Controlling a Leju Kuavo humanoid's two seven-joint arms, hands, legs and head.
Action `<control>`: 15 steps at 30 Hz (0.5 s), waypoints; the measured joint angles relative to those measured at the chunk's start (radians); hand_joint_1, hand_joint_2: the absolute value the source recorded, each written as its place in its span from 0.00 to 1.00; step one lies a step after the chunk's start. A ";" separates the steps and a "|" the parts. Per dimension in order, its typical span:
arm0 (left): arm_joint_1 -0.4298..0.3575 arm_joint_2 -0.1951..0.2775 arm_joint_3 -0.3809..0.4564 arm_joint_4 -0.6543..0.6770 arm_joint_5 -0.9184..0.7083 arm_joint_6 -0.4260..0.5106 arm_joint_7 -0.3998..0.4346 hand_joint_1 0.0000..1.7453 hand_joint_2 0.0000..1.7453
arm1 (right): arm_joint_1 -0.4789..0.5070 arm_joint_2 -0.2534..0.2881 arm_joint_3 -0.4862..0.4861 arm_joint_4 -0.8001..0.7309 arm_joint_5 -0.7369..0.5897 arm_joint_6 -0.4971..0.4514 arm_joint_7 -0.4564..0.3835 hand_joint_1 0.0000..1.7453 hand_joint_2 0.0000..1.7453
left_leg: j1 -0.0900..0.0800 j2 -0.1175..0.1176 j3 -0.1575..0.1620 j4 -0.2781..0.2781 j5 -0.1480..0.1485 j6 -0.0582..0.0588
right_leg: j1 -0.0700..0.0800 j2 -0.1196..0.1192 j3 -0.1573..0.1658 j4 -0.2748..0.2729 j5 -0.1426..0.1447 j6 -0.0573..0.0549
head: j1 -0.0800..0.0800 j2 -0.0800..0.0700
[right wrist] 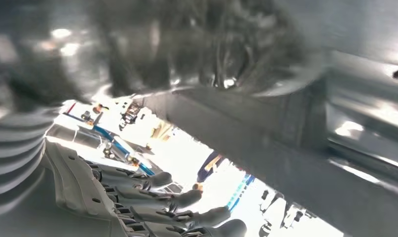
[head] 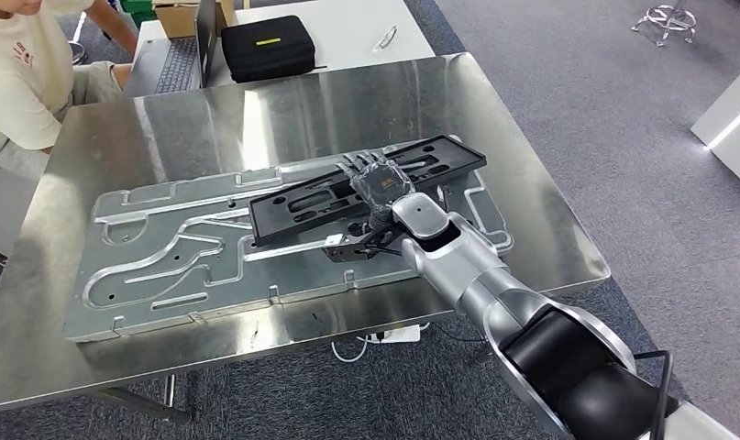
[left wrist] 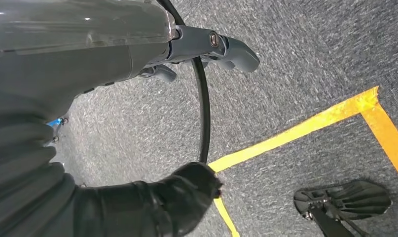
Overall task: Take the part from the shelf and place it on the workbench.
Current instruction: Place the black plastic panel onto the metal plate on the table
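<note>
Matt black plastic part (head: pixel 366 183), machined bare-metal plate (head: pixel 173 257) at 9 o'clock, glossy brushed-steel workbench (head: pixel 522 183), rough grey carpet (head: pixel 623 110)

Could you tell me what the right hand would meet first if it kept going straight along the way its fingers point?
The right hand already lies on the black part. Going straight on, it would slide over that part's far edge onto the bare steel workbench; height is unclear.

No readable text is showing in any view.
A small reddish print is sitting on the chest of the person's shirt (head: pixel 22 53) at the top left of the head view, but it is too small to make out. A yellow strip is lying across the lid of the black case (head: pixel 267 48) on the white table behind the workbench; no letters are showing on it.
</note>
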 joint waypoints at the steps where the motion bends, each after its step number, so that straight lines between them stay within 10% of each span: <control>1: 0.001 0.000 -0.001 0.001 0.004 0.000 0.000 0.00 0.00 | -0.001 0.002 0.000 0.000 -0.002 0.000 -0.001 0.00 0.00 | 0.000 0.000 0.000 0.000 0.000 -0.002 | 0.000 0.000 0.000 0.000 0.000 0.000 | 0.000 0.000; 15: 0.014 0.001 -0.007 0.003 0.019 0.002 0.001 0.00 0.00 | -0.003 0.016 0.000 0.000 -0.013 -0.015 -0.017 0.00 0.00 | -0.004 -0.001 -0.002 0.010 -0.005 0.003 | -0.006 -0.002 0.004 -0.003 0.002 0.006 | 0.000 0.000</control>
